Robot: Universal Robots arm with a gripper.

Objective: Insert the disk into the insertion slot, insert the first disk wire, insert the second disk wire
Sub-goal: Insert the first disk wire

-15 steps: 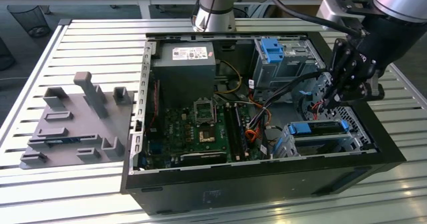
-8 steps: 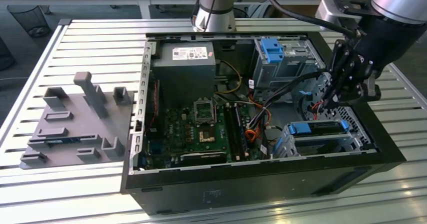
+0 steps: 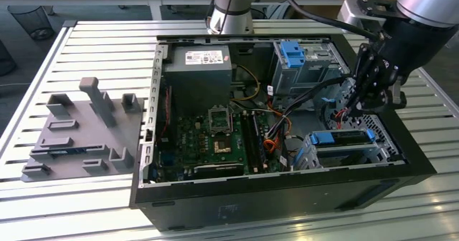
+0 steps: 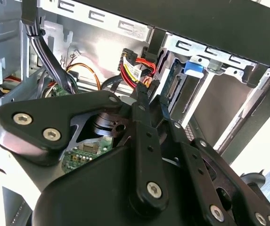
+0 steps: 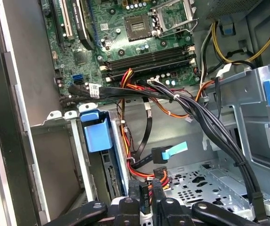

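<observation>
The disk (image 3: 343, 137) lies in the insertion slot (image 3: 378, 136), a low perforated silver cage at the front of the open computer case on the exterior view's right. Its blue handle (image 5: 94, 134) faces up. My gripper (image 3: 356, 107) reaches down into the case just behind the cage. In both wrist views its fingers stand close together around a black connector with red, yellow and black wires (image 5: 159, 178), close to the disk's connector edge (image 4: 175, 80). A second black cable with a light blue tab (image 5: 170, 153) hangs loose beside it.
A thick black cable bundle (image 5: 205, 122) crosses beside my gripper. The taller grey bay with a blue tab (image 3: 294, 52) stands behind, with the motherboard (image 3: 215, 139) and power supply (image 3: 197, 74) beyond. A grey fixture plate (image 3: 79, 133) lies on the slatted table.
</observation>
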